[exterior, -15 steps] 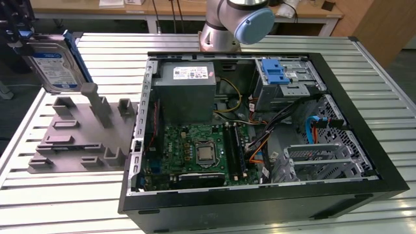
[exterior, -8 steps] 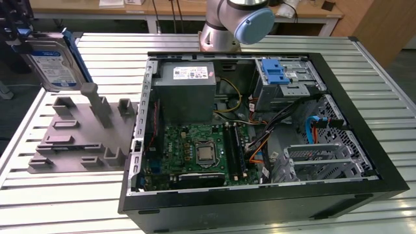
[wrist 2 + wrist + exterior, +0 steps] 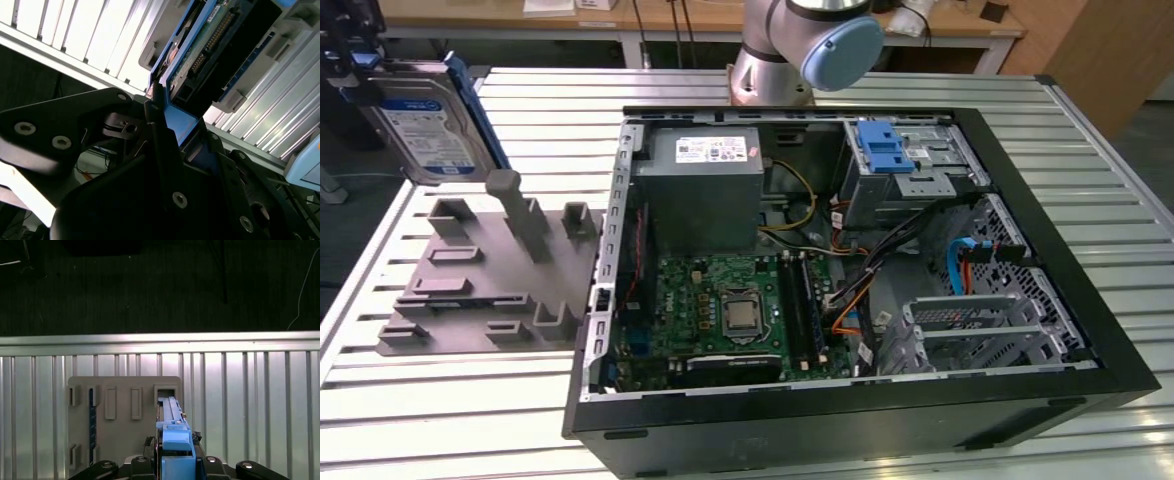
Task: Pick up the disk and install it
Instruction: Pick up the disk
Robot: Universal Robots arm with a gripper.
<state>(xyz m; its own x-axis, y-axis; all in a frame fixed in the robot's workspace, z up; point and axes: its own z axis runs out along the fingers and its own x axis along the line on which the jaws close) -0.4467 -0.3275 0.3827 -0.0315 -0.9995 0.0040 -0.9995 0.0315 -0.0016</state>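
The disk (image 3: 434,125), silver with a white-and-blue label and blue rails, hangs upright in the air at the exterior view's far left. It sits above the grey slotted holder (image 3: 487,270). My gripper (image 3: 358,62) is shut on its upper end. In the second wrist view the black fingers (image 3: 155,130) clamp the disk (image 3: 210,45) by its blue rail, with the connector edge showing. In the first wrist view the disk (image 3: 172,435) appears edge-on over the grey holder (image 3: 120,405), one slot of which lies just beyond the disk.
The open black computer case (image 3: 1067,300) lies to the exterior view's right of the holder. Inside are a grey power-supply box (image 3: 707,185), a motherboard (image 3: 720,320), loose cables, a bay with a blue latch (image 3: 887,148) and a metal drive cage (image 3: 974,330). The arm base (image 3: 801,50) stands behind.
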